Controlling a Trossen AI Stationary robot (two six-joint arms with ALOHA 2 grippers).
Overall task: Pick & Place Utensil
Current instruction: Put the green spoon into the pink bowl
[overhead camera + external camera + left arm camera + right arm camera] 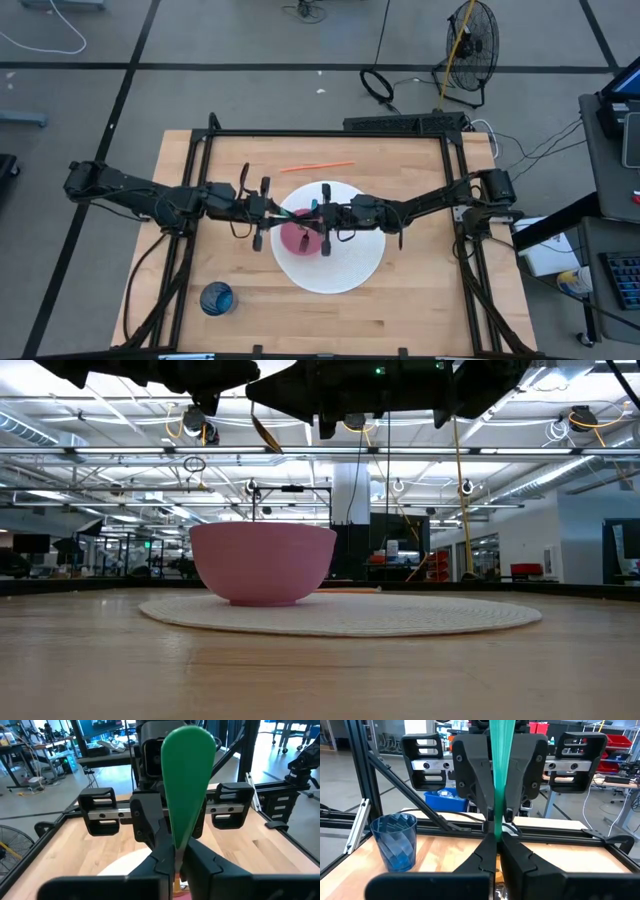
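A green utensil (310, 208) stands upright above the pink bowl (298, 236), which sits on a round white mat (345, 265). Its broad end (184, 765) points up. My left gripper (176, 866) reaches in from the table's left and my right gripper (496, 845) from the right. They meet tip to tip over the bowl (262, 563), both shut on the utensil. In the low view both grippers are dark shapes along the top edge. A thin amber piece (263, 432) hangs below them; I cannot tell whether it belongs to the utensil. My left gripper pinches the green utensil between its two fingers at the narrow part (176, 851) below the broad end. It comes level from the table's left. The utensil stands upright, lifted clear above the bowl. My right gripper pinches the same narrow part (495, 831) between its two fingers, level from the table's right. The left gripper's fingers (476, 790) close on the utensil next to mine.
A blue ribbed cup (216, 298) stands near the table's near-left corner and shows also in the right wrist view (395, 842). An orange stick (317, 166) lies on the wood beyond the mat. A black frame (330, 132) rims the table.
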